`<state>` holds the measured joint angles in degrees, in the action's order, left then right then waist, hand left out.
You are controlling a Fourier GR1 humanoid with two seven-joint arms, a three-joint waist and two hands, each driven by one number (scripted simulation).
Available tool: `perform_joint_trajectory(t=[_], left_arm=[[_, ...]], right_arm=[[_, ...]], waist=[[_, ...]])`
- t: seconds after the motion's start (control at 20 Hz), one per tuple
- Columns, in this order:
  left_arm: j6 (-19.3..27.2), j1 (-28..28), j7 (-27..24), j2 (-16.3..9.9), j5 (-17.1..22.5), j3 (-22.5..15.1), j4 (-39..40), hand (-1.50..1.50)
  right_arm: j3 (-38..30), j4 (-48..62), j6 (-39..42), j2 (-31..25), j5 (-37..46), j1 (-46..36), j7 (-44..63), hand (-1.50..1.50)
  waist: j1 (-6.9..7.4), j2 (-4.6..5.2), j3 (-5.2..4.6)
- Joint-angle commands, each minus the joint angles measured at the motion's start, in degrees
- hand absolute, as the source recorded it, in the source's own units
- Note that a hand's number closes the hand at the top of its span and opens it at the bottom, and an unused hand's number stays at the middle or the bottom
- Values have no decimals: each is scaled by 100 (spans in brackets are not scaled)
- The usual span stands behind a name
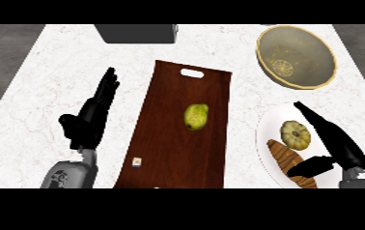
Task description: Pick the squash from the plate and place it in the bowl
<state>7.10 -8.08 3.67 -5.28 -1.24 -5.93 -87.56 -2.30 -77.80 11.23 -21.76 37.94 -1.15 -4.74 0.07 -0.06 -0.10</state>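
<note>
A pale yellow ribbed squash [295, 134] sits on a white plate [266, 127] at the lower right, with a brown croissant [288, 161] just in front of it. My right hand [332, 144] is open beside the squash on its right, fingers stretched toward the far side and thumb over the croissant, not holding anything. The bowl [296, 56], tan-rimmed with a dark patterned inside, stands at the far right, beyond the plate. My left hand [92, 113] rests open at the left of the counter, fingers pointing away.
A dark wooden cutting board [178, 142] with a handle slot lies in the middle; a yellow-green fruit [196, 116] lies on it. A small white item [137, 163] sits at the board's near left edge. A dark grey box [137, 33] stands at the far edge.
</note>
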Motion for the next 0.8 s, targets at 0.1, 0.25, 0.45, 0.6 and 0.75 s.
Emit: perform_joint_trajectory(t=[0.1,0.25,0.45,0.6,0.75], left_arm=[[-285,16,44,-57,117,287,-56,0],[-168,-23,527,-58,21,115,-566,0],[-85,-46,352,85,-52,124,-346,0],[-314,-133,87,-20,93,353,-14,0],[-179,158,239,51,-77,192,-392,0]], right_arm=[[20,620,-22,296,257,-417,-51,-150],[374,902,-11,41,565,-389,-718,150],[641,950,-222,-25,1019,-400,-986,150],[434,1126,64,-119,819,-565,-1221,150],[558,408,-24,118,766,159,-1101,150]], waist=[[3,6,10],[51,8,15],[20,8,12],[5,8,11],[-18,-4,10]])
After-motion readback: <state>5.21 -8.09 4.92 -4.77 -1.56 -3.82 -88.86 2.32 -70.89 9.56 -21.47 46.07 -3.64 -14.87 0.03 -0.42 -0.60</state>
